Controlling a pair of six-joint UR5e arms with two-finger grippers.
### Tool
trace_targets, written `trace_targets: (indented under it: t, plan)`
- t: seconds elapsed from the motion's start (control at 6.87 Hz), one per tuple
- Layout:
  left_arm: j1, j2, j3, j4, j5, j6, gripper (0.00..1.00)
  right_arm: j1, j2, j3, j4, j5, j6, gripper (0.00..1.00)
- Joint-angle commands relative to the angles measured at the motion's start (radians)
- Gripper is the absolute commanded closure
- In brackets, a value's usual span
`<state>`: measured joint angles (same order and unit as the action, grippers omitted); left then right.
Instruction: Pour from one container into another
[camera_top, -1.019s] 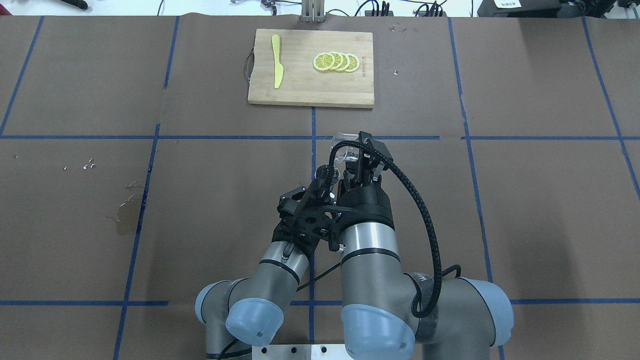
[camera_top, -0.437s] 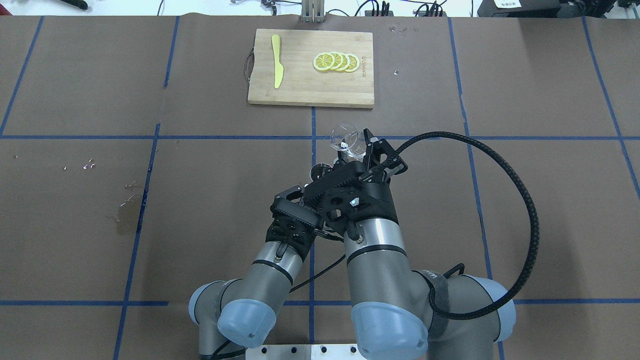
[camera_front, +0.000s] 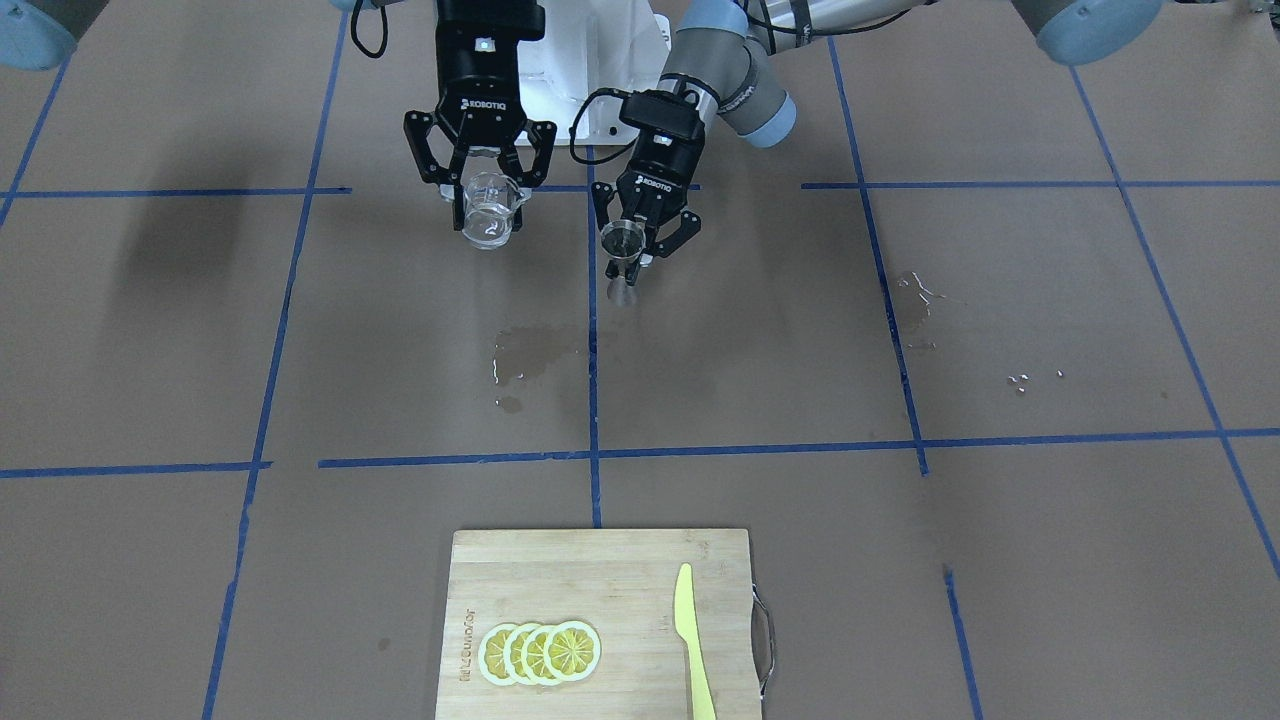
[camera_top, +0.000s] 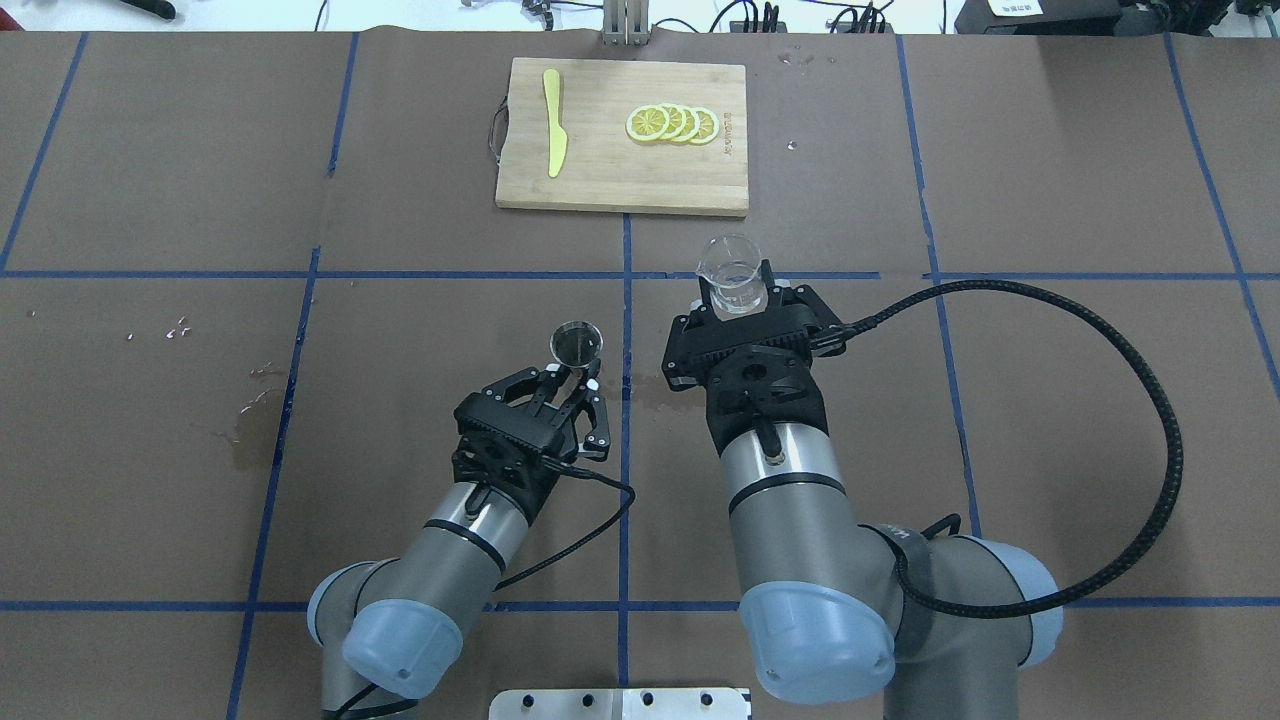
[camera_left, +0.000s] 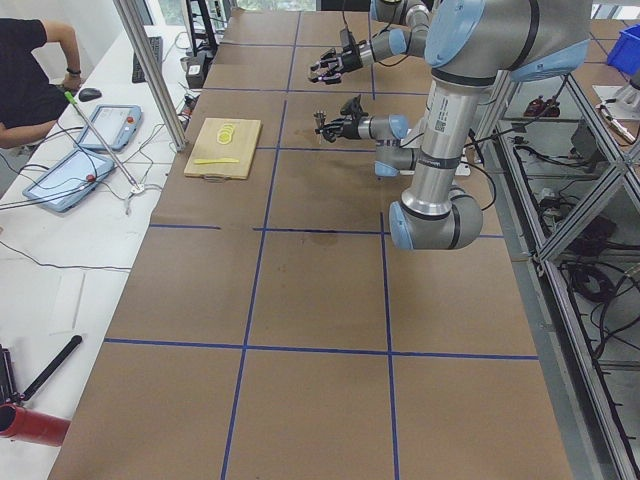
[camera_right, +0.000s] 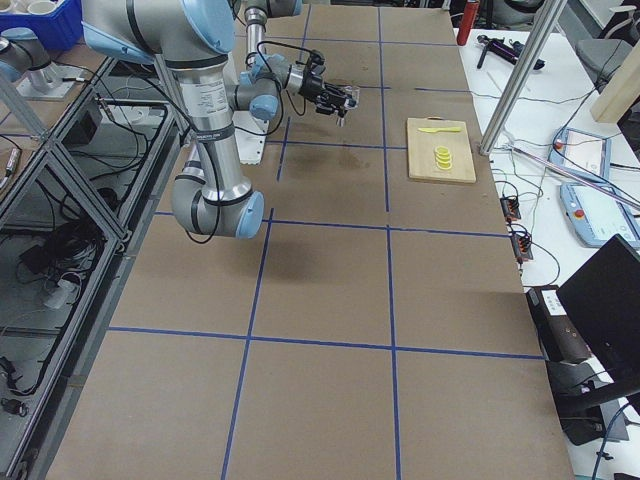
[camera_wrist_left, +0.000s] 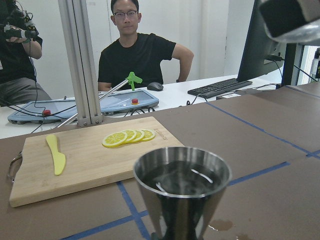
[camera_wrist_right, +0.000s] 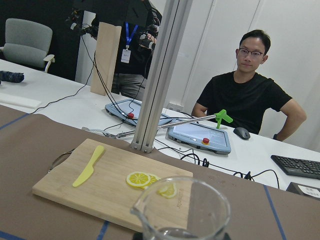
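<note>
The clear glass cup (camera_top: 733, 272) stands upright in the air with my right gripper (camera_top: 739, 300) shut on it. In the front-facing view the cup (camera_front: 488, 214) hangs left of the metal jigger (camera_front: 624, 244), a hand's width apart. My left gripper (camera_top: 574, 381) is shut on the jigger (camera_top: 577, 342) at its narrow waist and holds it upright above the table. The left wrist view shows dark liquid inside the jigger (camera_wrist_left: 182, 186). From the right wrist, only the cup's rim and spout (camera_wrist_right: 183, 207) show.
A wooden cutting board (camera_top: 600, 170) lies at the far middle, carrying lemon slices (camera_top: 672, 123) and a yellow knife (camera_top: 553, 120). Wet patches (camera_front: 530, 350) mark the brown paper below the grippers, another wet stain (camera_top: 250, 420) at the left. People sit beyond the table's far edge.
The two grippers, close together before with the cup tilted over the jigger, have drawn apart. The cup is back upright; the left gripper carried the jigger leftward.
</note>
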<state>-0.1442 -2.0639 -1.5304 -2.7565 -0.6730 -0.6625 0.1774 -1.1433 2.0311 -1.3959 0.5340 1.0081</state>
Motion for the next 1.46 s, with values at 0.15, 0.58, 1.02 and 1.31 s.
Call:
trace_targets:
  t: [0.15,0.58,1.02,1.31]
  plan:
    - [-0.001,0.256,-0.036,-0.324,0.057,-0.009,1.00,0.033,-0.200,0.008,0.266,0.053,0.050,1.00]
    - [0.005,0.418,-0.036,-0.526,0.243,-0.041,1.00,0.074,-0.274,0.004,0.350,0.106,0.049,1.00]
    - [0.026,0.504,-0.019,-0.560,0.240,-0.114,1.00,0.091,-0.279,0.003,0.350,0.130,0.049,1.00]
    - [0.052,0.519,0.033,-0.554,0.242,-0.117,1.00,0.090,-0.285,-0.008,0.350,0.132,0.049,1.00]
